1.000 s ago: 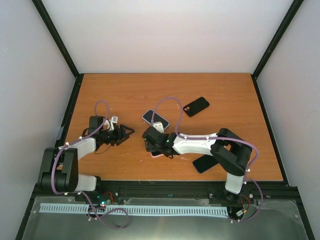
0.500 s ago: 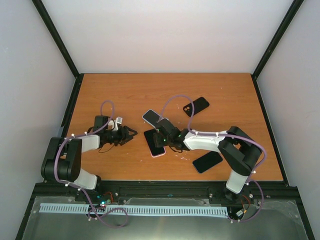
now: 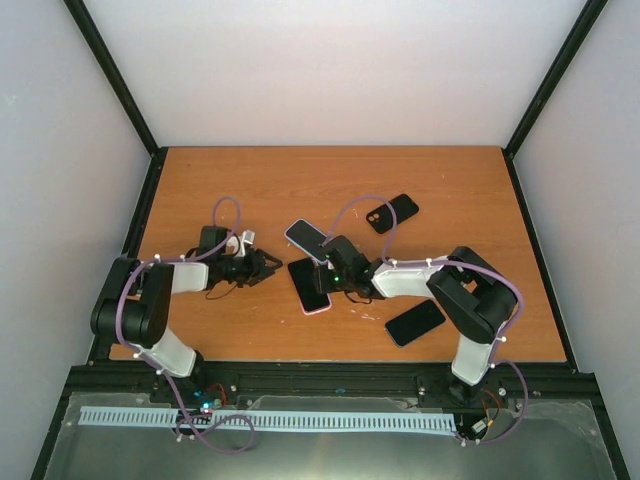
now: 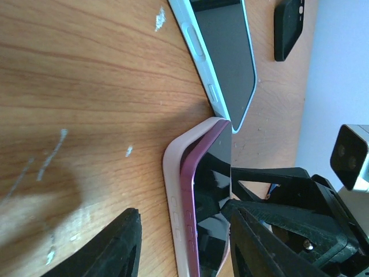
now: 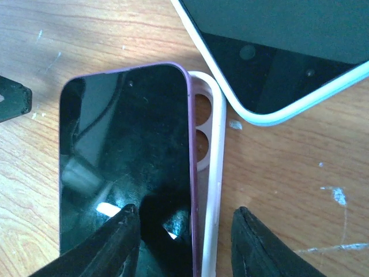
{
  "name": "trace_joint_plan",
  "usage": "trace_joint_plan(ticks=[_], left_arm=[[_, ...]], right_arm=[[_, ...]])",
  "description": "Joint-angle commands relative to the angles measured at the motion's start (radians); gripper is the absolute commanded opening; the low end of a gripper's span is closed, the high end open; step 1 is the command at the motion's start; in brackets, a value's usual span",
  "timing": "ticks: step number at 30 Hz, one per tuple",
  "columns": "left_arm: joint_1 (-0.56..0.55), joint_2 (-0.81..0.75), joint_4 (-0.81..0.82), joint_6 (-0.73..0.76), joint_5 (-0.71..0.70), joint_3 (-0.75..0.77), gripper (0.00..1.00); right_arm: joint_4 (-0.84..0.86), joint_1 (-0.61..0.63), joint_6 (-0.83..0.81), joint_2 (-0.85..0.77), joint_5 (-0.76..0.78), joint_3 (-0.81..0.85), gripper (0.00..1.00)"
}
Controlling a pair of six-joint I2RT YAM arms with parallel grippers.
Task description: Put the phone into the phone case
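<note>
Purple phone point(image 5: 127, 144) (askew on case point(image 5: 212, 173)) — beneath right gripper point(image 5: 183, 231).

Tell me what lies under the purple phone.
The pink case lies under the purple phone, shifted sideways: one long rim and two camera holes show. The rest of the case is covered by the phone.

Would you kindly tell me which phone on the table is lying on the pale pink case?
The purple-edged phone, sitting askew on the pale pink case. The white-edged phone and the plain black phone lie directly on the wooden table.
</note>
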Motion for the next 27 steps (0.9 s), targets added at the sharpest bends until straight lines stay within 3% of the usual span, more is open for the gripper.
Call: trace_joint_plan(ticks=[1,16,27], left_arm=[[-0.038,0.031,0.049,-0.014,-0.004,0.045,0.41],[-0.058,0.074,0.064,0.003,-0.044,0.055,0.30],[-0.118,0.103,0.077,-0.006,-0.054,0.076,0.23]], right_arm=[[0.073,-0.017,0.017,0.025,-0.055,-0.029,0.42],[0.234,-0.015,0.111,0.044,-0.200,-0.102,0.36],[0.275,-0.004,0.169,0.019,-0.204,-0.141,0.34]])
